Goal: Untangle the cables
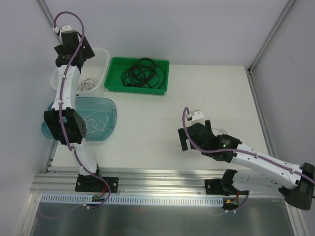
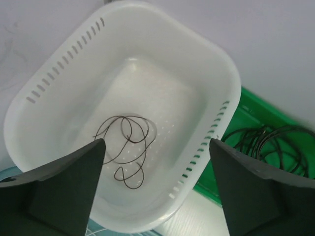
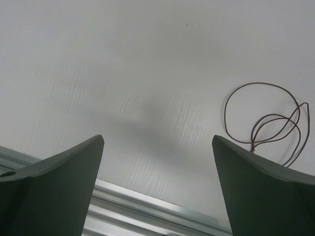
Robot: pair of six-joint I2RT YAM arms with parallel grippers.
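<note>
Both claws gape wide with nothing in them: the left gripper [image 2: 156, 142] hangs above the white basket [image 2: 64, 83], the right gripper [image 3: 158, 138] above the bare table [image 3: 147, 59]. I count two thin brown wires, one coiled in the basket [image 2: 129, 147] and one lying loose on the table [image 3: 268, 118] beside the right claw. A single white cable [image 1: 96, 123] lies in the blue tray [image 1: 106, 105], and the looped black cables [image 1: 142, 73], too bundled to count, fill the green tray [image 1: 112, 73].
</note>
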